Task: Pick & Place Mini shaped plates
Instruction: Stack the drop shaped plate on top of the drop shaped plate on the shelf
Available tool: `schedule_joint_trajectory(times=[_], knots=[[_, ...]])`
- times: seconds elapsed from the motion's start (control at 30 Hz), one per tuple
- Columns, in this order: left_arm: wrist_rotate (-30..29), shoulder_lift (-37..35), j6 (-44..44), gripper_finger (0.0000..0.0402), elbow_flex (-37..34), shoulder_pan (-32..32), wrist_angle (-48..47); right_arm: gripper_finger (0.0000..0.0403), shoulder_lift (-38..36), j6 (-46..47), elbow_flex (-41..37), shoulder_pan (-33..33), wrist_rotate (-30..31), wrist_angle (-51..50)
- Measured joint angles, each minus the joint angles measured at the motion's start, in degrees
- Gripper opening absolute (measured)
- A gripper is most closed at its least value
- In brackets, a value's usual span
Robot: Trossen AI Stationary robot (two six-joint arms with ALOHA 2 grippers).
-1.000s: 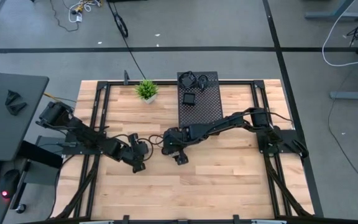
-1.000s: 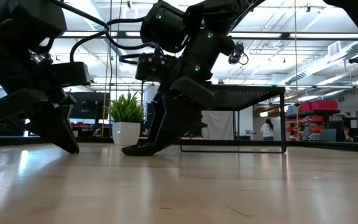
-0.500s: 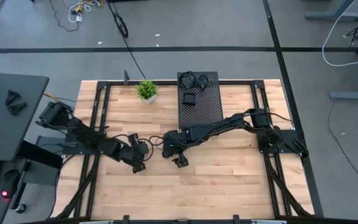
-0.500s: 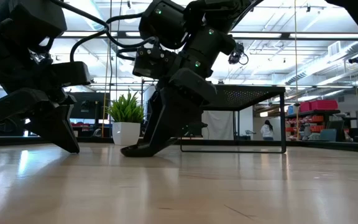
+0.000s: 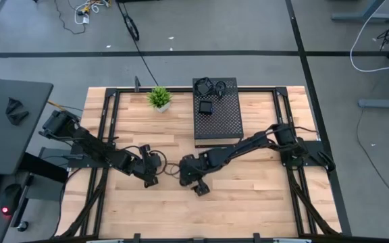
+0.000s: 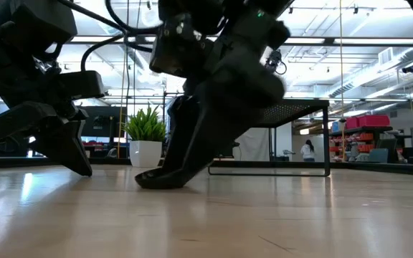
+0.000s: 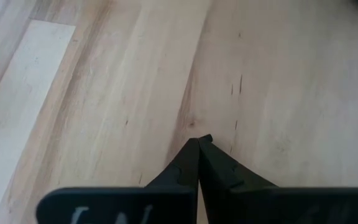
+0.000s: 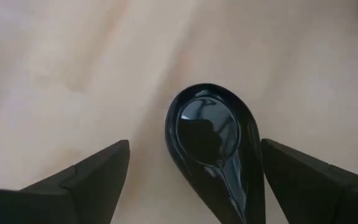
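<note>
Your right end effector (image 5: 199,185) sits low over the wooden surface (image 5: 248,196), on the near side of the black perforated box (image 5: 217,111) and well apart from it. Its two fingers (image 8: 86,177) stand wide apart, with a teardrop mini plate (image 8: 213,146) lying flat on the wood between them; neither finger touches the plate. From the low view, the plate (image 6: 160,179) shows as a dark shallow shape resting on the surface under that end effector.

Your left end effector (image 5: 149,181) waits to the left of the box and nearer than it, just beside the right one, tip down close to the wood. Its fingers (image 7: 194,165) are pressed together with nothing between them.

More mini plates (image 5: 208,86) lie on top of the box at its far end, and one square plate (image 5: 206,108) sits a little nearer on the same top. You can see the green potted plant (image 5: 159,98) just left of the box's far end.
</note>
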Motion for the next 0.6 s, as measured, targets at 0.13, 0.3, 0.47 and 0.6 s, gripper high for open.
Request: schedule_joint_trajectory(times=[0.13, 0.3, 0.47, 0.6], knots=[[-0.3, 0.0, 0.0, 0.0007, 0.0, 0.0, 0.0, 0.0362, 0.0, 2.8, 0.0, 2.4, -3.0, 0.0], [-0.8, 0.0, 0.0, 0.0008, 0.0, 0.0, 0.0, 0.0362, 0.0, 0.0, 0.0, 4.4, 2.3, -0.2], [-0.7, -0.1, 0.0, 0.001, 0.0, 0.0, 0.0, 0.0358, 0.0, -2.4, 0.0, 4.8, 7.7, -2.1], [-0.7, 0.0, 0.0, 0.0007, 0.0, 0.0, 0.0, 0.0333, 0.0, -2.3, 0.0, 4.1, 8.9, -5.0]])
